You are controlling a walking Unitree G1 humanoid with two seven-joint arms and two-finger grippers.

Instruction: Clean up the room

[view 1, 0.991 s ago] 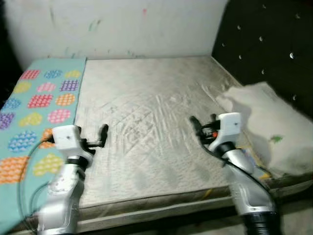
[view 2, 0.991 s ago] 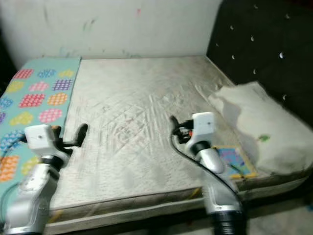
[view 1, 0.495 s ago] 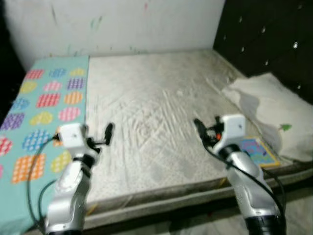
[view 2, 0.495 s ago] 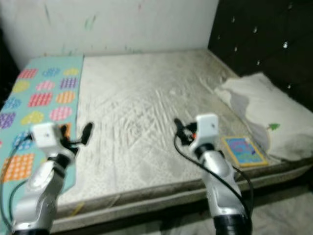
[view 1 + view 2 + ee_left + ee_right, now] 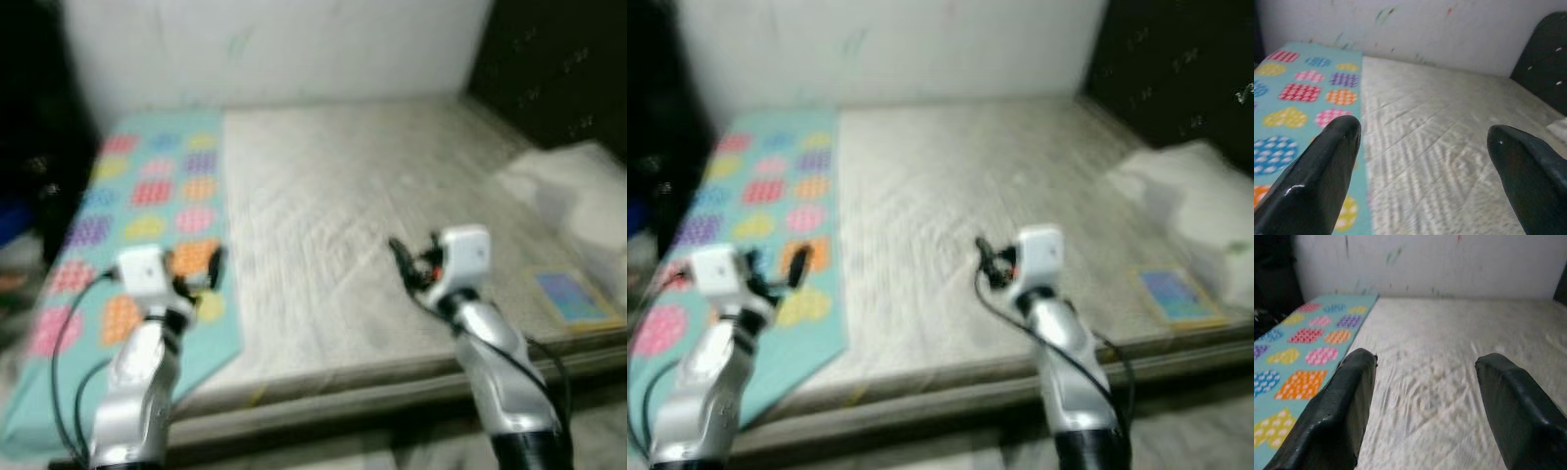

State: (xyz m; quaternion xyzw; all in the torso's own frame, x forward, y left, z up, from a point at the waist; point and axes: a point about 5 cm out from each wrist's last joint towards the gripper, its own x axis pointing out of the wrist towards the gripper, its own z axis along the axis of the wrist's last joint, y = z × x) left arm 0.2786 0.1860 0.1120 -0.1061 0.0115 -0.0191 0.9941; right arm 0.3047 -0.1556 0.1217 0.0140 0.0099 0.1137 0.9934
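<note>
View's swung left since a sec ago, robot's turning; both grippers, left [image 5: 1420, 147] & right [image 5: 1422, 382], spread wide, empty over mattress [image 5: 353, 196]; book [image 5: 573, 299] untouched.

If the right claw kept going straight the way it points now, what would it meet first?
Probably the wall behind the bed: the right claw is open and level over the mattress, nothing between. If it angled down, the bare mattress would come first; depth is unclear.

light: dim, even | head views: motion-blurred | wrist views: sharper, fingers soft
</note>
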